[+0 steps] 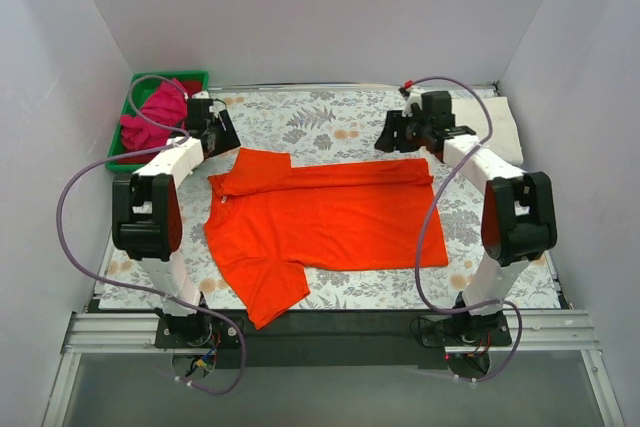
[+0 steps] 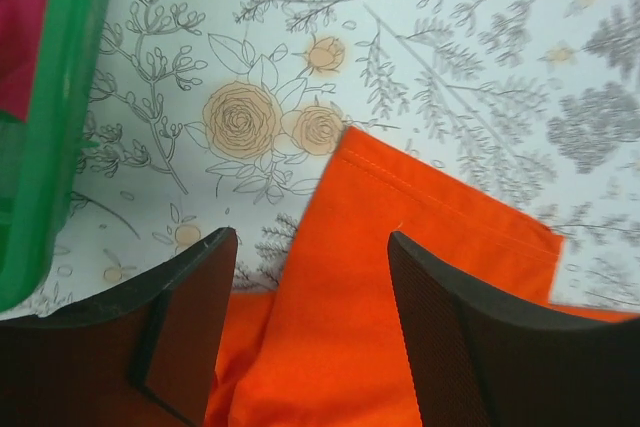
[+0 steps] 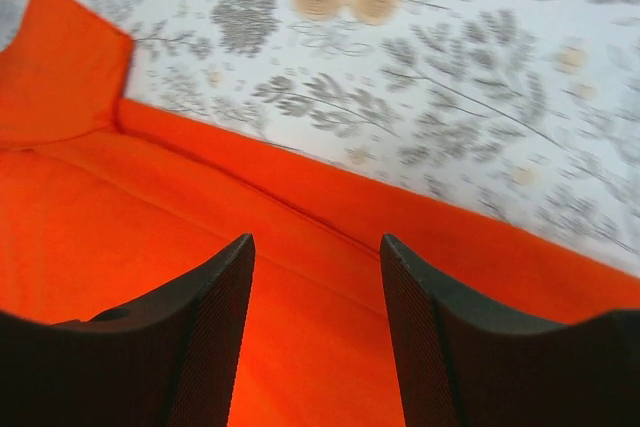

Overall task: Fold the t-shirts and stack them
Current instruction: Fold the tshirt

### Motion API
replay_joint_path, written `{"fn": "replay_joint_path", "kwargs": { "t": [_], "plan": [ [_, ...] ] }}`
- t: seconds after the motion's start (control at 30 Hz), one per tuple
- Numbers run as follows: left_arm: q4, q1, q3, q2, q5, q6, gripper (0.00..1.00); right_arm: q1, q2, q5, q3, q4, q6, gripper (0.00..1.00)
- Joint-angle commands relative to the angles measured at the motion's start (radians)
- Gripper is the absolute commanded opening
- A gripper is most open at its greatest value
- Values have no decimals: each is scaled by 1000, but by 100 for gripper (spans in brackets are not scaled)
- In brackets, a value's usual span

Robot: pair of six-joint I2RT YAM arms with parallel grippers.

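- The orange-red t-shirt (image 1: 330, 222) lay flat mid-frame in the top view, on the grey floral cloth (image 1: 320, 112) covering the worktop. One sleeve trailed toward the lower left.
- Its far edge was doubled over into a narrow band running across the frame. I judged this a first fold, laid to narrow the shirt for stacking.
- Left claw (image 2: 310, 237): fingers spread, nothing between them. It hung over the band's left end. In its wrist view the orange corner sat centre-frame, just above the fingertips.
- Right claw (image 3: 315, 239): likewise spread and empty, over the band's right end. The folded edge ran diagonally across its wrist view, above the fingertips.
- Both claws stood at matching ends of the one edge, which I took as a paired handling of the fold.
- I could not tell whether either claw touched the fabric.
- The magenta-pink t-shirt (image 1: 155, 112) sat bunched in the green tray (image 1: 125, 142), upper left, near the left claw.
- The cream-white t-shirt (image 1: 505, 127) lay at the upper right, beside the right arm.
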Motion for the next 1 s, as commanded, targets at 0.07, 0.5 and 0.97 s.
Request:
{"fn": "replay_joint_path", "kwargs": {
  "t": [0.07, 0.5, 0.97],
  "plan": [
    [41, -10, 69, 99, 9, 83, 55, 124, 154, -124, 155, 125, 109, 49],
    [109, -33, 97, 248, 34, 109, 52, 276, 517, -199, 429, 261, 270, 48],
    [133, -73, 84, 305, 43, 120, 8, 351, 728, -207, 587, 309, 335, 48]
  ]
}}
